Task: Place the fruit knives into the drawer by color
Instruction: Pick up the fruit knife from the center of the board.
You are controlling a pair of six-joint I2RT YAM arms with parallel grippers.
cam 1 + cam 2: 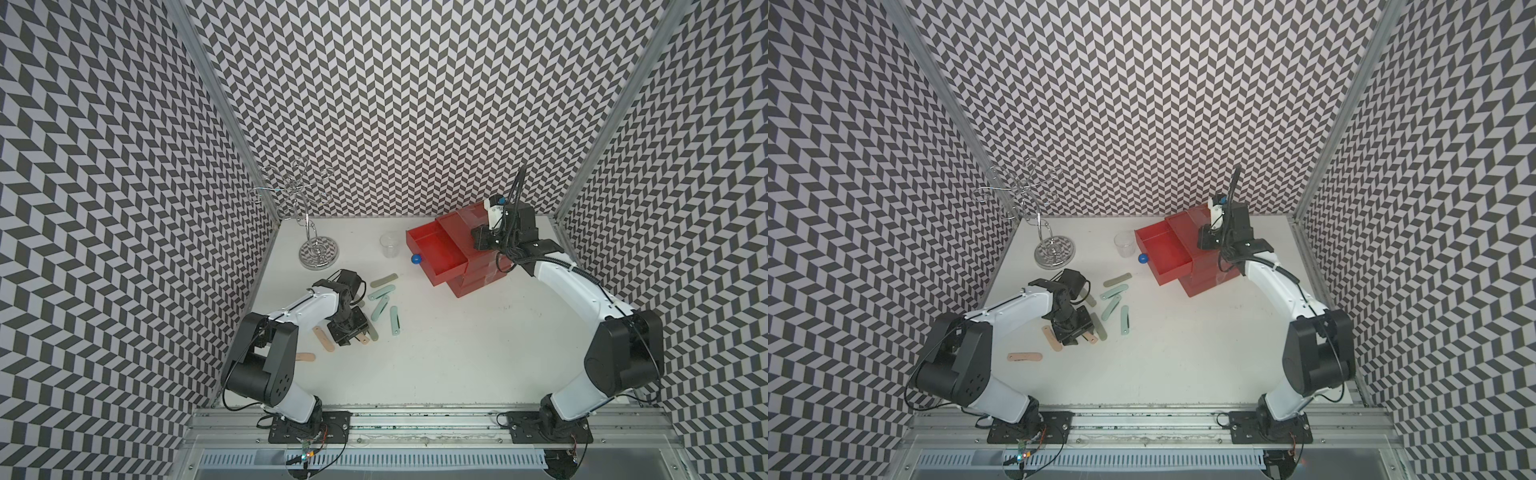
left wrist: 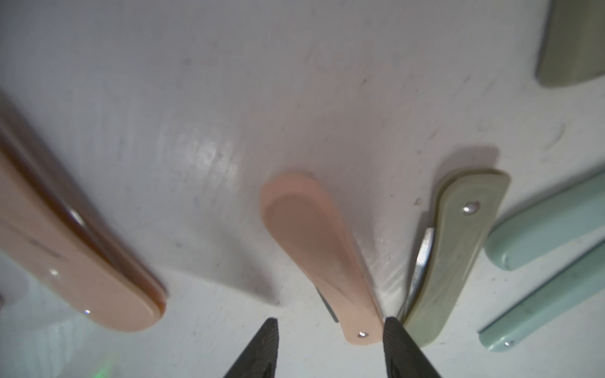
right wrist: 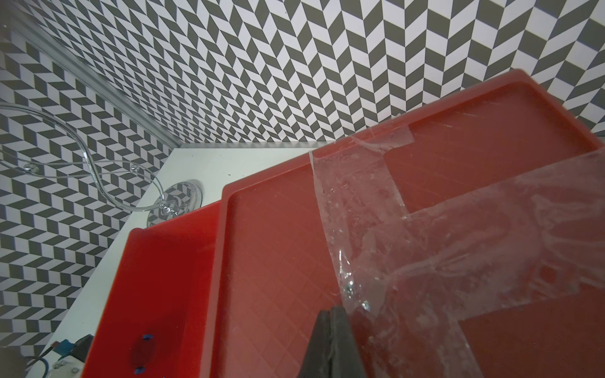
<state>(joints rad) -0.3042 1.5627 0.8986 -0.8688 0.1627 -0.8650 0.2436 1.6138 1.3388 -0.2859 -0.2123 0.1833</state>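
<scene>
Left gripper (image 2: 330, 322), jaws apart, peach fruit knife (image 2: 311, 245) end between them

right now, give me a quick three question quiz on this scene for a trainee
1. True or false: all three drawers of the red drawer box are shut.
2. Which colour of fruit knife lies between the fingertips of the left gripper? A mint, B peach, C grey-olive.
3. Where is the right gripper, and is it open or shut?

Key
1. False: the top drawer is pulled out and looks empty.
2. B: the peach fruit knife, with its riveted end between the open jaws.
3. Over the clear tape on the box's top, shut.
</scene>
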